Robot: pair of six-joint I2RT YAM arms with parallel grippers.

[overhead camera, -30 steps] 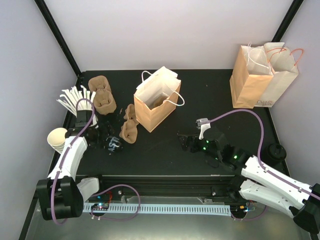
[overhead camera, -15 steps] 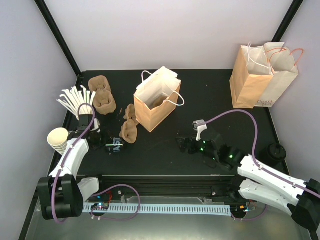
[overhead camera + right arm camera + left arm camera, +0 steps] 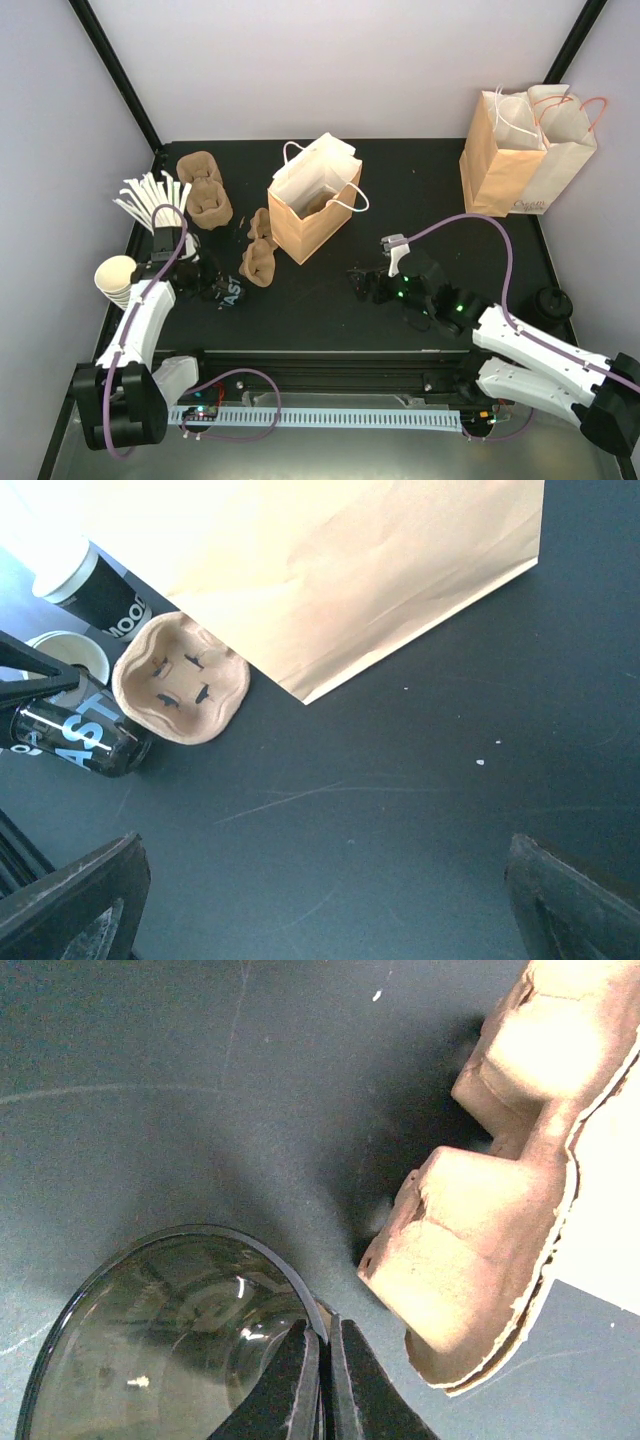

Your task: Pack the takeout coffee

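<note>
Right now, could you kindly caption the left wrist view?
Left end effector pinching the glossy black round plastic lid by its rim, beside a brown pulp carrier.

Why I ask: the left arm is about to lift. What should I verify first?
1. Left gripper shut on the takeout coffee at its lid rim: ok, though it is a thin pinch.
2. Takeout coffee upright: not ok, it leans over with its lettering facing up.
3. Pulp carrier apart from the lid: ok.
4. Paper bag standing with its mouth open: ok.
5. Right gripper open, clear of the takeout coffee: ok.
6. Lid firmly seated: cannot tell.
</note>
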